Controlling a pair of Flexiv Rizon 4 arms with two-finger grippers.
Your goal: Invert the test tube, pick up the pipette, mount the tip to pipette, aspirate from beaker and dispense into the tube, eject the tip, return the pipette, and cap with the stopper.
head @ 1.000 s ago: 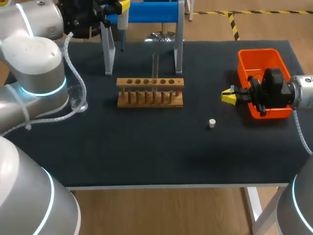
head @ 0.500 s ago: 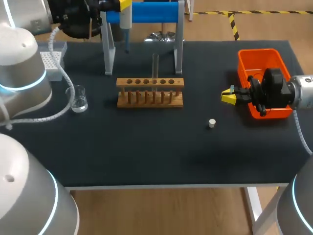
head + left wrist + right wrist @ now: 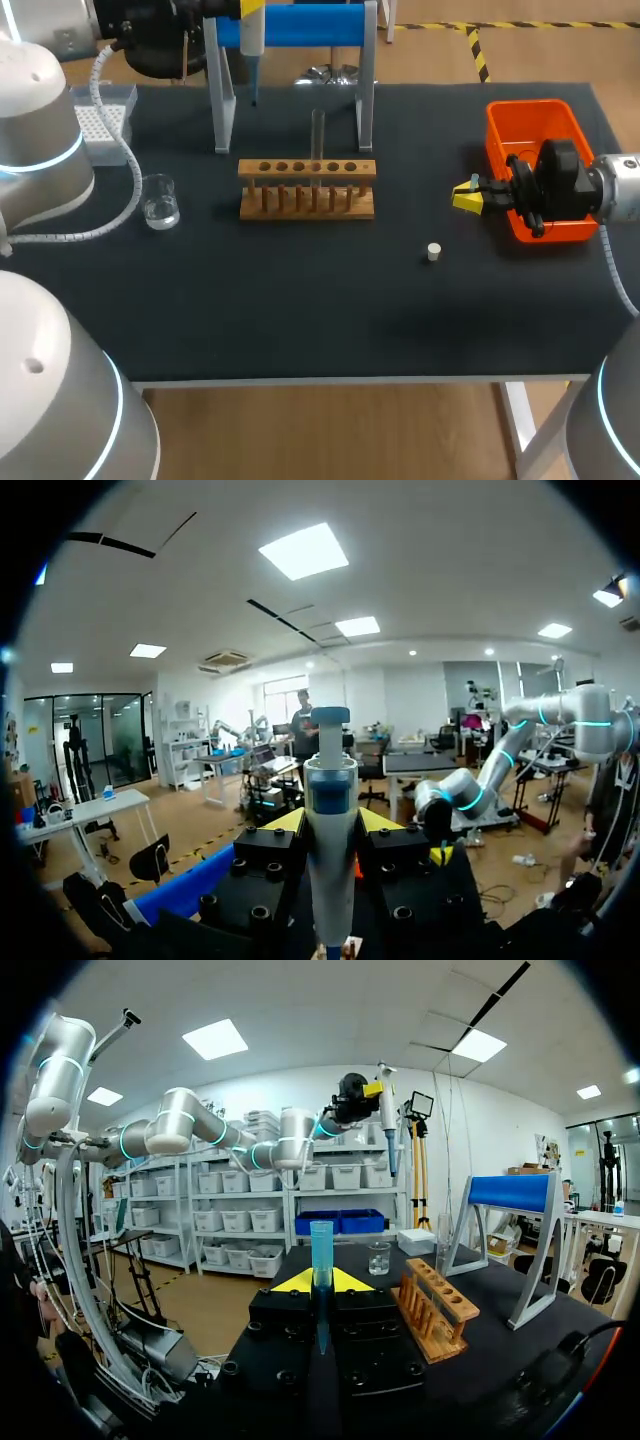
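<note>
Left claw (image 3: 332, 823) clamps white, blue-banded pipette (image 3: 330, 780) | right claw (image 3: 320, 1281) pinches blue tip (image 3: 320, 1243)

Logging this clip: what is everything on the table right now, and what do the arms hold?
Table: one, black.
Rack: one, wooden, mid-table.
Test tube: one, clear, upright in the rack.
Stand: one, blue and grey, behind the rack.
Beaker: one, clear, left of the rack.
Tip box: one, pale, far left.
Stopper: one, white, right of the rack.
Bin: one, orange, far right.
Pipette: one, white and blue, by the stand.
Pipette tip: one, blue.
Left gripper: holds the pipette.
Right gripper: holds the pipette tip, beside the bin.
</note>
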